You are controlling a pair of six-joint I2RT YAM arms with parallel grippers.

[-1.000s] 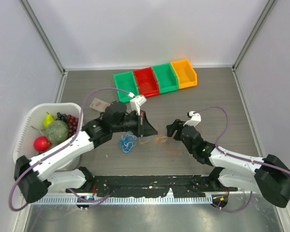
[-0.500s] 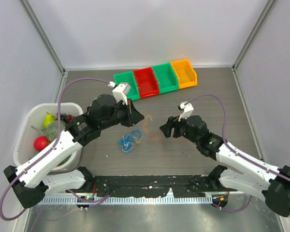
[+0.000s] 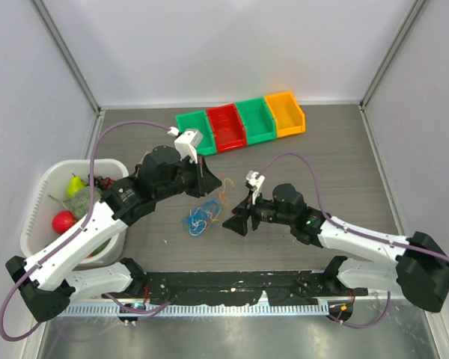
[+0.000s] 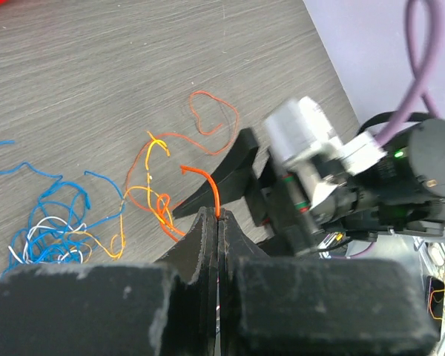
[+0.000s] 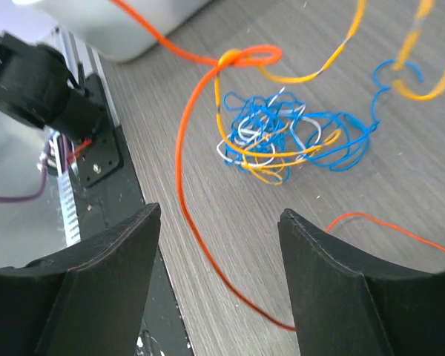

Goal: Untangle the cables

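Pinching thin orange wire [image 4: 213, 194], left gripper [image 4: 218, 217] clamped tight above grey wood-grain table [image 3: 322, 149]; tangled clump of thin blue, yellow, whitish wires [image 3: 199, 218] lies mid-table; right gripper [image 5: 219, 215], fingers spread wide, hovers just beside clump.

The cable tangle [image 3: 200, 218] is lying on the bench [image 3: 337, 149] between the two claws. It is sitting just on the near side of the left claw [image 3: 217, 182] and just left of the right claw [image 3: 236, 223]. A single strand [image 4: 213, 194] is sitting clamped between the left claw's closed tips. The right claw is facing the tangle with its fingers parted. The row of bins [image 3: 239, 122] is standing beyond both claws. The basket [image 3: 36, 202] is standing well to the left of the left claw.
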